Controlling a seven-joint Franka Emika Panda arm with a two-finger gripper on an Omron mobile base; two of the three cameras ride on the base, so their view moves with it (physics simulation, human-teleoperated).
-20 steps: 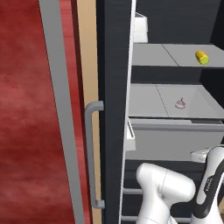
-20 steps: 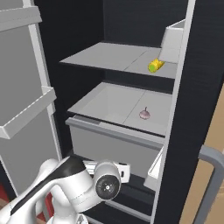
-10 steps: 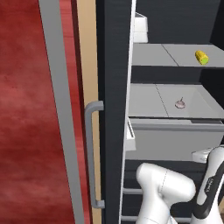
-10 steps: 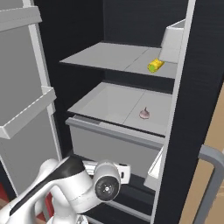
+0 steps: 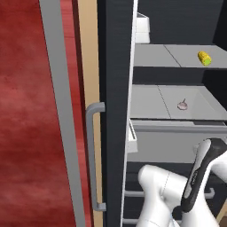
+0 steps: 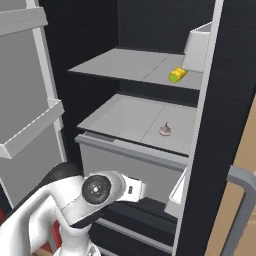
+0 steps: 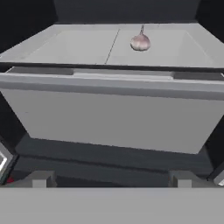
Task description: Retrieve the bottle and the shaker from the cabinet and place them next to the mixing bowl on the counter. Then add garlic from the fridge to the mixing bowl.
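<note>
The fridge point(image 5: 114, 88) stands open in front of me, dark-bodied with pale grey shelves. A small pinkish garlic point(image 7: 140, 42) bulb lies on the middle shelf point(image 6: 125, 117), also seen as the garlic point(image 5: 182, 105) and garlic point(image 6: 165, 130) in the two base views. My gripper point(image 7: 111, 179) is open and holds nothing. It sits low in front of the grey drawer point(image 7: 109, 113), below and short of the garlic. The white arm point(image 6: 100, 190) reaches in from below. The bottle, shaker, cabinet, mixing bowl and counter are out of view.
A yellow-green item point(image 6: 176, 75) rests on the upper shelf, and a white bin is on a fridge door. The open fridge door point(image 6: 25, 100) with its bin stands at the left. A grey bar handle point(image 5: 91, 155), a tan panel point(image 5: 88, 53) and a red wall point(image 5: 26, 133) lie beside the fridge.
The arm has shifted a little up and to the left in both base views. The garlic and the shelves have not moved, and the gripper stays open.
</note>
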